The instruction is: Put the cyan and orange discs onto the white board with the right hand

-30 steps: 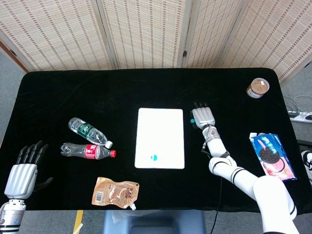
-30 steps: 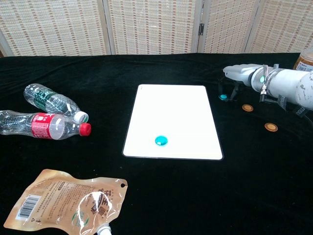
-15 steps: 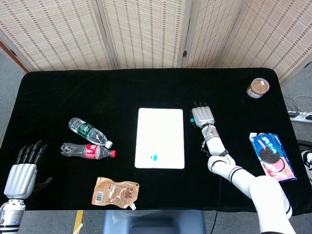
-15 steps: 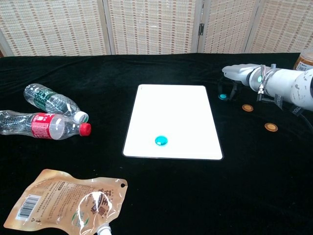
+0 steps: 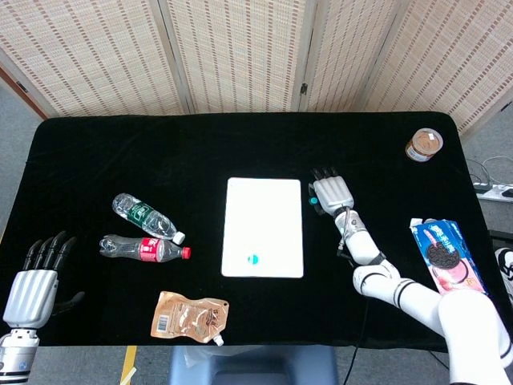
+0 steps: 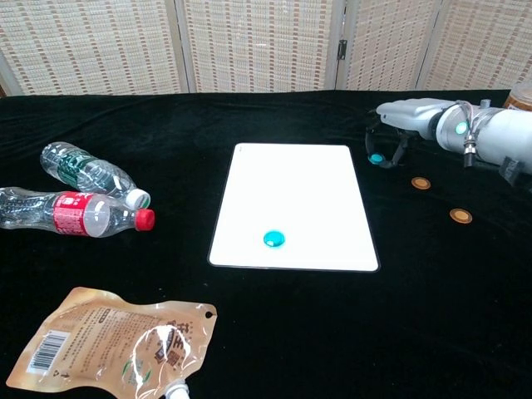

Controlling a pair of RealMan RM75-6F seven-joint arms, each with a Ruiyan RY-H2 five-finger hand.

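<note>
The white board (image 5: 264, 210) (image 6: 291, 187) lies at the table's middle, with one cyan disc (image 5: 253, 259) (image 6: 273, 239) on its near part. Just off the board's right edge, my right hand (image 5: 331, 192) (image 6: 413, 119) pinches a second cyan disc (image 5: 312, 201) (image 6: 376, 158) between its dark fingertips, slightly above the cloth. Two orange discs (image 6: 421, 183) (image 6: 460, 216) lie on the cloth to the right of that hand; the head view hides them under the arm. My left hand (image 5: 36, 282) hovers at the near left corner, fingers apart and holding nothing.
Two plastic bottles (image 5: 145, 215) (image 5: 141, 249) lie left of the board, and a brown pouch (image 5: 189, 316) lies near the front edge. A brown jar (image 5: 424, 145) stands at the far right corner. A blue cookie pack (image 5: 449, 257) lies by the right edge.
My right hand has closed its fingertips round the cyan disc by the board's right edge and raised it a little. The left hand has kept about the same height.
</note>
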